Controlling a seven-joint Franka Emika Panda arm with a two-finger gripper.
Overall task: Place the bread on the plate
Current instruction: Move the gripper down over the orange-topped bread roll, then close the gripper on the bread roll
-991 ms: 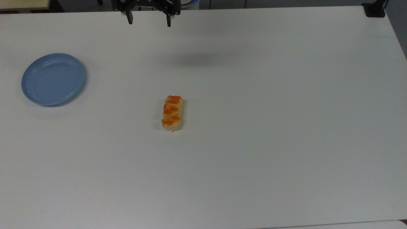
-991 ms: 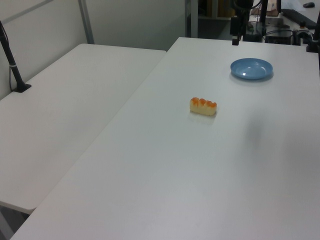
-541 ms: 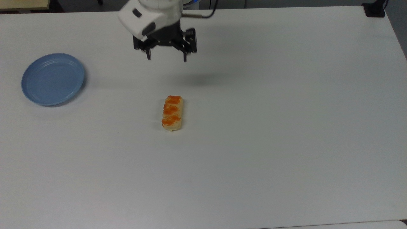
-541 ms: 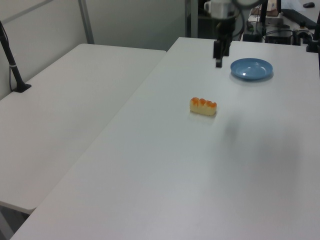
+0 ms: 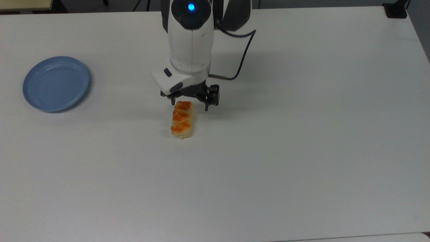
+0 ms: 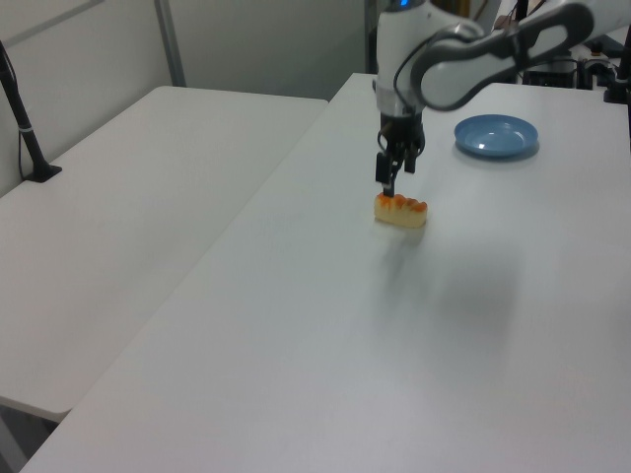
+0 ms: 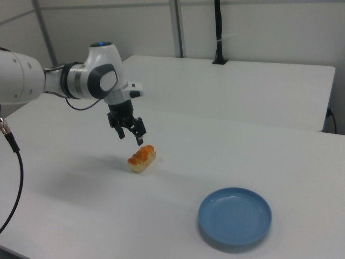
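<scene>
Top view, left to right. The round, shallow light-blue plate point(image 5: 56, 83) with a raised rim is sitting near the top view's left edge of the wide white table point(image 5: 302, 151), holding nothing. Well apart from it, toward the middle of the table, the small oblong pale-yellow bread loaf point(image 5: 182, 119) with 3 orange-brown glazed bumps is lying flat on the tabletop, its long axis running up and down the top view.

The black two-finger gripper point(image 5: 189, 104) is hanging over the loaf's upper end at the tip of the white arm point(image 5: 190, 40), which is reaching in from the top edge with a blue light glowing on it. The jaws are standing spread, 1 finger just to the top view's left of the loaf's end and 1 further out to its right, pinching nothing. A black cable point(image 5: 240, 64) is looping off the wrist on the top view's right.

Left view: gripper point(image 6: 391, 179) is pointing down just above the bread point(image 6: 400, 210); plate point(image 6: 496, 135) is lying beyond, to the left view's right.

Right view: gripper point(image 7: 131, 135) is hovering clear above the loaf point(image 7: 142, 157), a gap showing between fingertips and bread. Plate point(image 7: 234, 218) is sitting in the foreground toward the right view's right.
</scene>
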